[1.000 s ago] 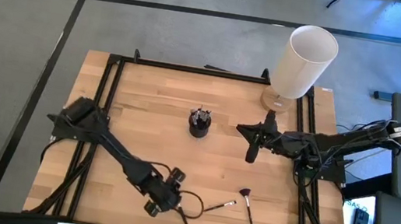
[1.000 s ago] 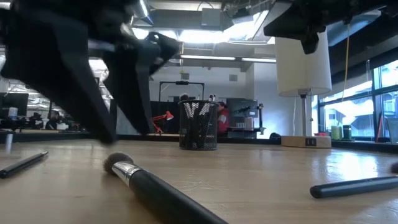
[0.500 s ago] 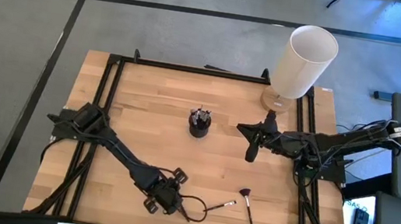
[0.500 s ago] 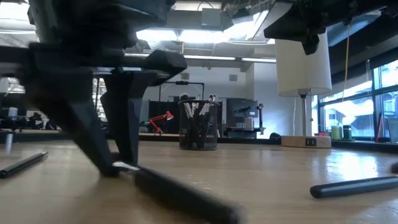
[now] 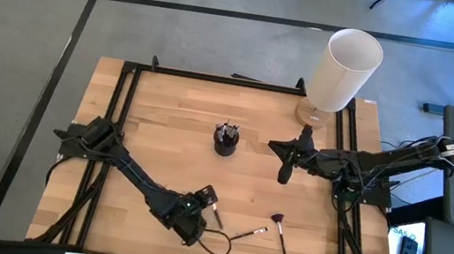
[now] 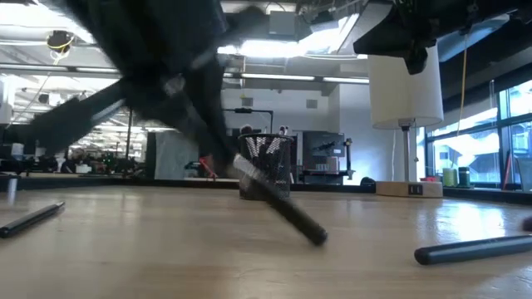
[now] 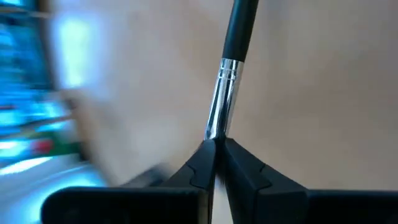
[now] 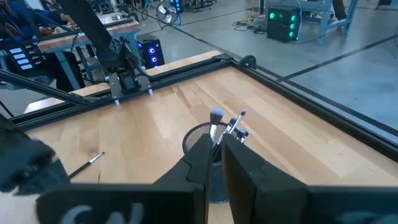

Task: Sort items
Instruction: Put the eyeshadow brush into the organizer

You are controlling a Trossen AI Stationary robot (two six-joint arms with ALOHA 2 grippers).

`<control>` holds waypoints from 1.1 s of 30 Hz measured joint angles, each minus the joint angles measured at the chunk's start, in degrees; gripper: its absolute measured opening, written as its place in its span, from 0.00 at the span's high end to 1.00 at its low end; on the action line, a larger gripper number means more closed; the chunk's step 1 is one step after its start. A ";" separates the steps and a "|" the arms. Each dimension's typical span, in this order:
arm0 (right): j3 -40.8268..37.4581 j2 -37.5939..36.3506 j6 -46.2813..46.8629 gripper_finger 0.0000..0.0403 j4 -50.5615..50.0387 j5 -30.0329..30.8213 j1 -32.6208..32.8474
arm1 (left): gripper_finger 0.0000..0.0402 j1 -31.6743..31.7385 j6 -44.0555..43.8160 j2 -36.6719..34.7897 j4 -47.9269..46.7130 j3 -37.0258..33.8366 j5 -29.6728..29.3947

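Left gripper (image 7: 215,163) pinches a black-handled brush (image 7: 231,68), lifted clear. Next: carry to mesh cup (image 5: 225,139). Right gripper (image 5: 285,173) pressed together, waiting.

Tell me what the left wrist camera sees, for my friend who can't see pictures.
The left gripper is shut on a thin makeup brush with a black handle and shiny silver ferrule, pinching it by the ferrule. Behind it is the pale wooden table, all blurry.
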 joint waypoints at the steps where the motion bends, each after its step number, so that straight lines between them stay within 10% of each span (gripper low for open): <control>1: 0.00 0.00 0.00 0.91 -0.02 0.00 0.00 | 0.95 0.06 2.82 -0.05 -0.59 0.67 -3.65; 8: 0.00 0.02 0.26 0.91 0.08 0.00 -0.02 | 0.95 4.25 21.94 -2.23 -2.87 4.35 -24.71; 23: 0.02 0.02 0.02 0.91 -1.39 0.46 -0.54 | 0.95 18.26 37.96 -14.00 -3.85 4.77 -22.82; 29: 0.02 0.02 0.13 0.91 -2.78 0.48 -0.83 | 0.95 20.11 27.75 -17.31 -3.08 4.78 -17.91; 33: 0.02 0.02 0.68 0.91 -4.08 0.46 -0.83 | 0.95 19.82 -5.41 -17.73 -3.62 4.78 -10.60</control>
